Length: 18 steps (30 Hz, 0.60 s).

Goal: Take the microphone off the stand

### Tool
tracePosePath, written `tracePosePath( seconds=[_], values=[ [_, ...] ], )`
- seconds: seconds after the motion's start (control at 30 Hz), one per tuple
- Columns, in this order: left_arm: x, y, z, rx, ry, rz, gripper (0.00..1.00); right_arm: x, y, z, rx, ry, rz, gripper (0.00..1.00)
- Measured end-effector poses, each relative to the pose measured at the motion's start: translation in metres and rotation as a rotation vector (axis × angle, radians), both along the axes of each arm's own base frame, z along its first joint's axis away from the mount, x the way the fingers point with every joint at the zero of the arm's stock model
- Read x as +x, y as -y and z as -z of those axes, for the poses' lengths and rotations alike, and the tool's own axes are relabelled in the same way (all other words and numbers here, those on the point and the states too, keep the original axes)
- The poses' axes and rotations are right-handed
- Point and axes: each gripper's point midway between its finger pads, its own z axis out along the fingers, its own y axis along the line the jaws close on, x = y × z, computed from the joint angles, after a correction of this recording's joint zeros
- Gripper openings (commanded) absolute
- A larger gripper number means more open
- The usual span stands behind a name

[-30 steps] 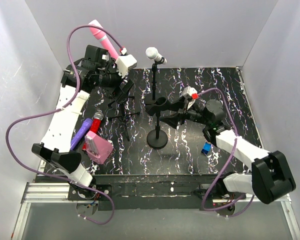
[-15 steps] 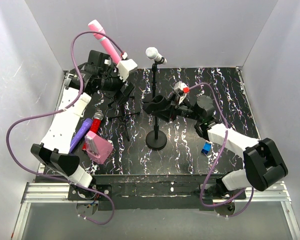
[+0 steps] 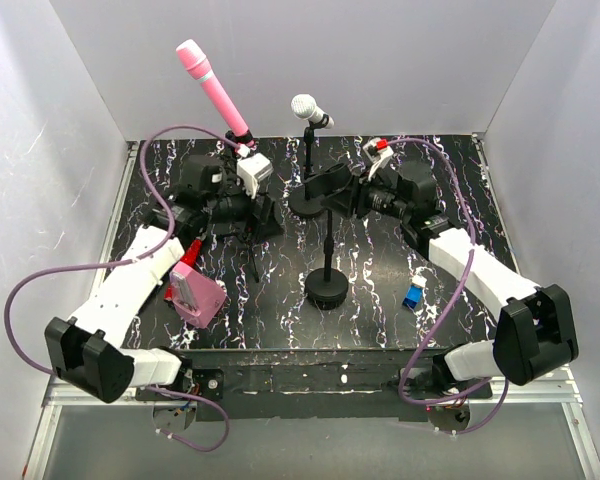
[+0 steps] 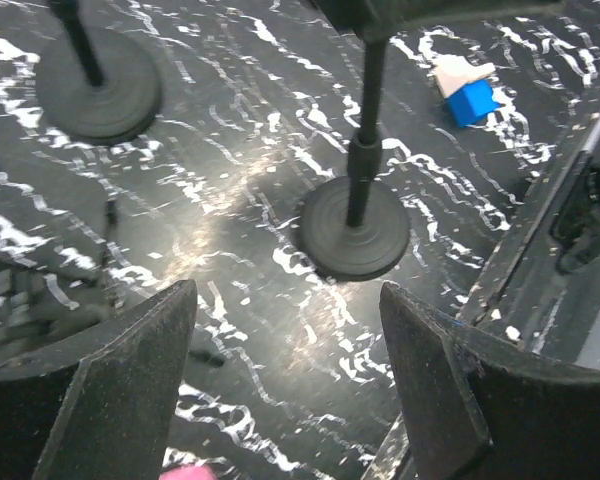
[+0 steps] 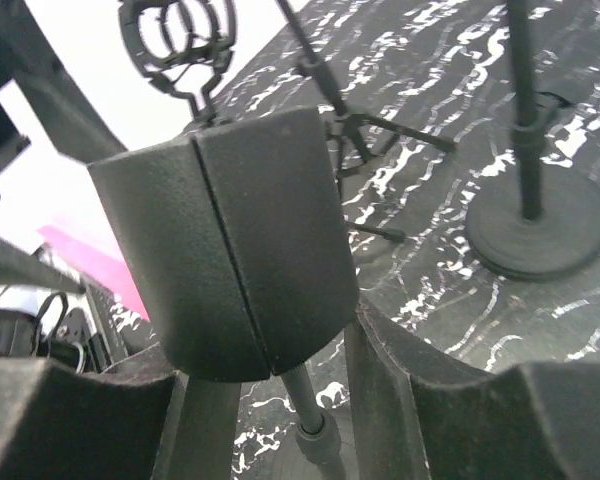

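Currently the right fingers (image 5: 460, 420) are seen closed narrowly on the black block (image 5: 230, 240) that tops the round-base stand (image 3: 327, 291), whose base is placed near the centre of the tabletop (image 3: 380, 270). The left fingers (image 4: 120, 400) are held wide apart, gripping nothing, at 10 o'clock of that base. The pink microphone (image 3: 210, 88) is seen raised and tilted at 11 o'clock, its mount hidden; the white-headed microphone (image 3: 308, 106) is carried on its rod at 12 o'clock

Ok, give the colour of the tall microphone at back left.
Pink; the microphone shows best in the top external view.
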Motion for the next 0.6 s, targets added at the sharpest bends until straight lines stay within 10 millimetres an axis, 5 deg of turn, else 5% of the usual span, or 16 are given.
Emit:
tracePosePath(
  seconds=[0.3, 0.6],
  values=[
    [-0.001, 0.063, 0.042, -0.132, -0.077, 0.070, 0.74, 0.023, 0.029, 0.005, -0.019, -0.095, 0.150, 0.01],
    [0.007, 0.082, 0.060, -0.131, -0.132, 0.084, 0.72, 0.038, 0.046, 0.014, 0.039, -0.206, 0.294, 0.01]
  ],
)
